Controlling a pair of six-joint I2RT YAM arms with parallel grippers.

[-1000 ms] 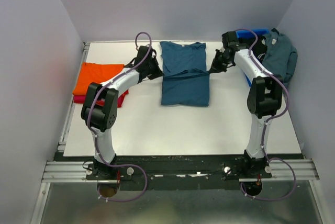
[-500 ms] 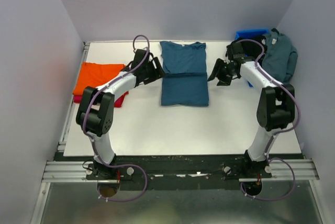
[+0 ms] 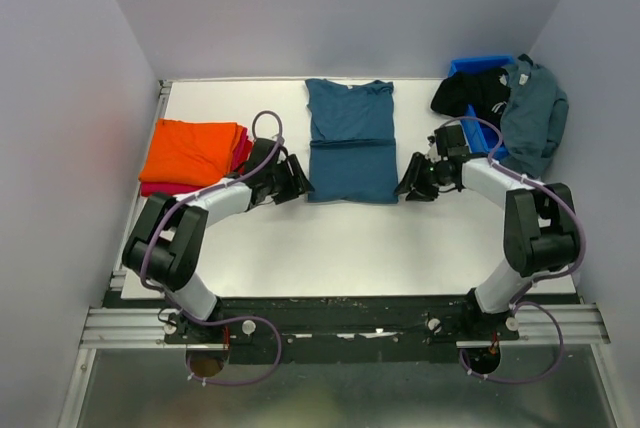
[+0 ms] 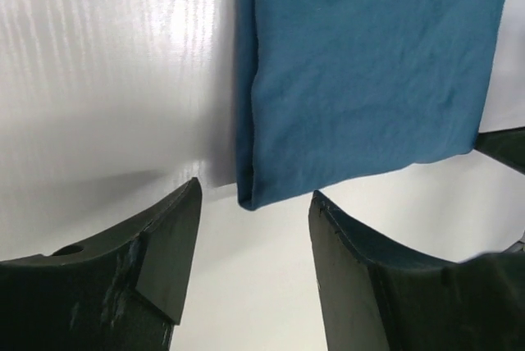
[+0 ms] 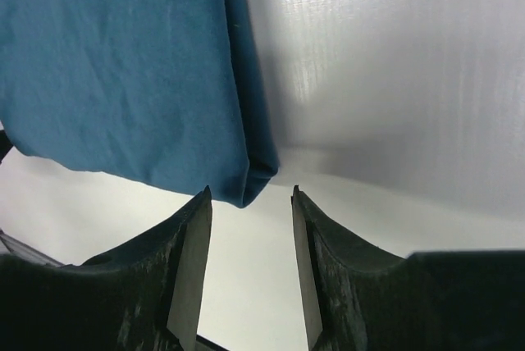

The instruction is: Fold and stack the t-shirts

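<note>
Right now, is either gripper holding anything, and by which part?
Nothing: left gripper and right gripper are open, each at a near corner of the folded teal cloth t-shirt.

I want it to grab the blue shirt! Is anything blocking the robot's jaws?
No, nothing visible blocks them. The left gripper and right gripper are open, each lined up with a near corner of the blue shirt. Only bare table lies around those corners.

Table [image 3: 330, 248] layout, top view.
Far-mid: ctr shirt [image 3: 349, 141]. L edge: stack [image 3: 193, 153]. Far R corner: bin [image 3: 480, 65], heap [image 3: 525, 113] draped over it. L gripper [image 3: 299, 184] & R gripper [image 3: 406, 186] flank ctr shirt's near corners.
</note>
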